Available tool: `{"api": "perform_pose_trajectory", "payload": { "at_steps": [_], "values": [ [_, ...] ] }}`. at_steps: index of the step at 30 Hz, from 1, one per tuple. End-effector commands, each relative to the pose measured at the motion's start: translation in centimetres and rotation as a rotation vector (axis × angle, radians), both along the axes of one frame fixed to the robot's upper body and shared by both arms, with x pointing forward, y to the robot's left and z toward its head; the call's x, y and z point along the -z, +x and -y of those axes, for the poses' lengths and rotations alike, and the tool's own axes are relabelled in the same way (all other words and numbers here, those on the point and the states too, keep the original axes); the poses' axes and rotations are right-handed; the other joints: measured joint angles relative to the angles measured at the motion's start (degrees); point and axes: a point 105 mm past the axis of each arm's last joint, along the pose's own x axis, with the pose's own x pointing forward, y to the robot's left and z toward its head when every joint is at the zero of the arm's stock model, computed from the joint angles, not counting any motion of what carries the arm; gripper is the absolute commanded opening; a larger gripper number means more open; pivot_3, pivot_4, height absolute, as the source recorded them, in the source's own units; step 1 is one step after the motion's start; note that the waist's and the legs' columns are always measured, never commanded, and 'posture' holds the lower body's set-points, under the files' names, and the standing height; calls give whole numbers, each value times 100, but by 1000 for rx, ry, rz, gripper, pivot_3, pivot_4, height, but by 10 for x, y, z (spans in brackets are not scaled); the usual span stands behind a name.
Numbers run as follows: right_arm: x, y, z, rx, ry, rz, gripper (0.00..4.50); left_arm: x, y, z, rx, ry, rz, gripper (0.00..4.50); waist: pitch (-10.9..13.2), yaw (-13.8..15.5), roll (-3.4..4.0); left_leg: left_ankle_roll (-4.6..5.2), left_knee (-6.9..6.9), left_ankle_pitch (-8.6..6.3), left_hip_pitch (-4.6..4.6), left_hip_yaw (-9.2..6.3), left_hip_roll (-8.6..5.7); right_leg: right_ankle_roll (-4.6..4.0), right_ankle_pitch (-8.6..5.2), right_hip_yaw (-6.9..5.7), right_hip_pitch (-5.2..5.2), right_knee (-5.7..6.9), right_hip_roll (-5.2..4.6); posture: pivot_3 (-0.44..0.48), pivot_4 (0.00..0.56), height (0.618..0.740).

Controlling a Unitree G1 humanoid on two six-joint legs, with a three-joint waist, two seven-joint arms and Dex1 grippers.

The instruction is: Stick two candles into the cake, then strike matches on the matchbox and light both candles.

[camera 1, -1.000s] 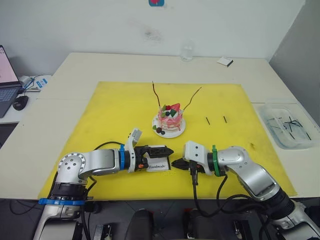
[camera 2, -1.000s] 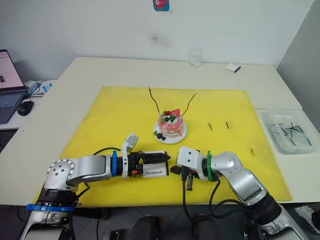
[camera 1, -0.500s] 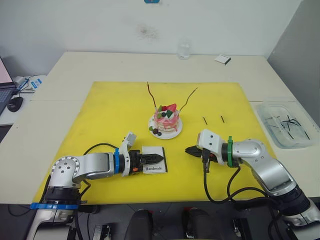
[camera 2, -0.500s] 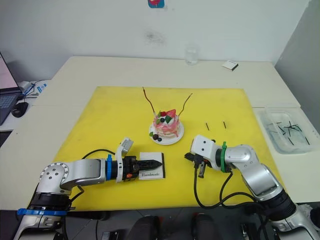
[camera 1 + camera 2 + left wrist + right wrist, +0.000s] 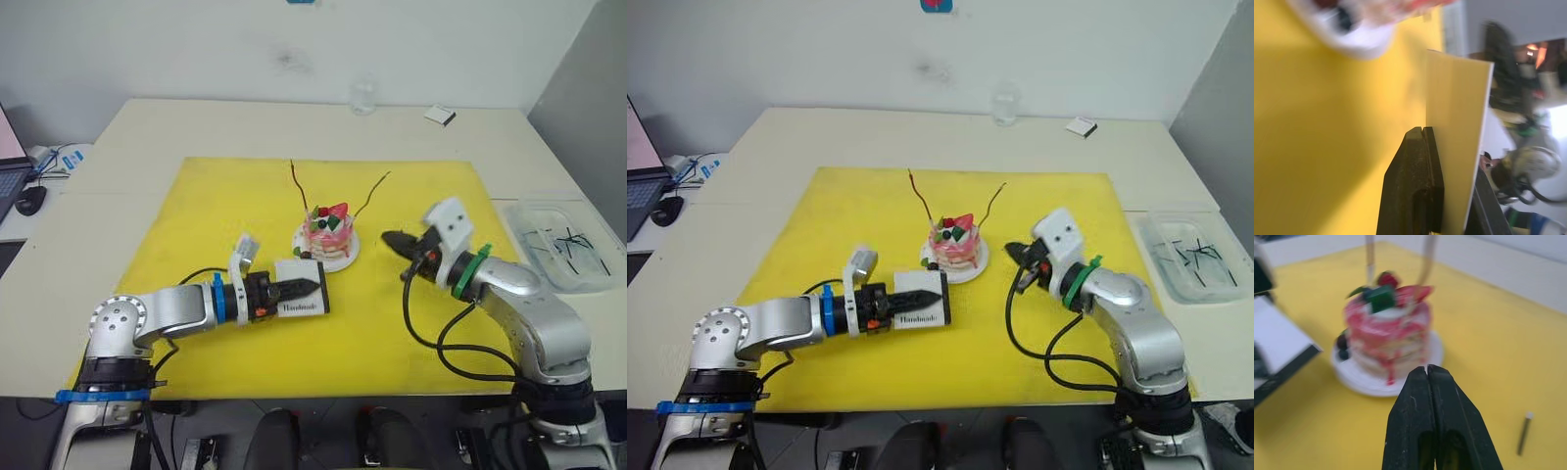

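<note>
Two grippers have parted: the right gripper [image 5: 1017, 251], fingers pressed together and seemingly empty, has risen toward the cake [image 5: 954, 245], where both candles [image 5: 918, 199] stand unlit, while the left gripper [image 5: 884, 305] clamps the raised matchbox [image 5: 921, 300]; likely no match struck yet.

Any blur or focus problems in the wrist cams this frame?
Left wrist view: the cake is smeared by motion blur, and the right arm behind it is soft; the matchbox edge stays crisp. Right wrist view: the right gripper is sharp, while the cake and the candles look soft.
</note>
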Motion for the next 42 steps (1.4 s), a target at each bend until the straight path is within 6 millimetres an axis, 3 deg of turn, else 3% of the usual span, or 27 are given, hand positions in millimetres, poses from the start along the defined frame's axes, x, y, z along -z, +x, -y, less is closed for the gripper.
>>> {"api": "perform_pose_trajectory", "payload": {
  "at_steps": [1,2,5,17,29,35,38,40,42],
  "values": [
    [-9,5,23,229,26,93,928,-34,-7,4,-27,-45,189,0,0,-2,0,-5,0,-1,-8,1,0,-1,1,3,-7,1,-2,0,150,740],
    [-6,7,25,277,32,98,1267,-39,-9,7,-44,-50,236,0,0,-5,0,-8,0,-3,-11,3,1,-2,1,6,-10,1,-4,0,150,740],
    [4,17,20,333,33,99,1267,-38,-22,19,7,-19,323,0,1,-32,1,-12,0,-5,-15,14,-4,1,0,11,-16,-1,-1,0,150,740],
    [34,61,7,413,36,73,1267,-22,-46,36,59,-54,325,0,2,-27,3,-14,10,-3,-11,13,-2,16,-10,6,-9,13,18,0,150,740],
    [62,61,10,428,-32,-53,1267,-21,-53,35,20,-44,315,0,0,-22,2,-13,14,-3,-8,11,0,16,-10,2,-4,21,19,0,150,740],
    [70,64,15,447,44,-110,1267,-22,-51,35,-1,-45,313,0,-1,-9,1,-13,14,-3,-2,12,-1,16,-10,2,1,22,20,0,150,740],
    [70,66,17,451,72,-119,700,-22,-51,35,-6,-44,314,0,-1,-9,1,-13,15,-3,-1,12,-1,16,-10,2,2,25,20,0,150,740],
    [69,68,16,443,77,-113,14,-22,-51,35,-8,-45,314,0,-1,-10,1,-12,16,-3,5,13,-1,16,-9,3,6,27,20,0,150,740],
    [68,67,15,432,79,-111,14,-22,-50,36,-9,-43,317,0,-1,-10,1,-12,17,-3,9,13,-1,15,-9,5,7,31,20,0,150,740]
  ]
}}
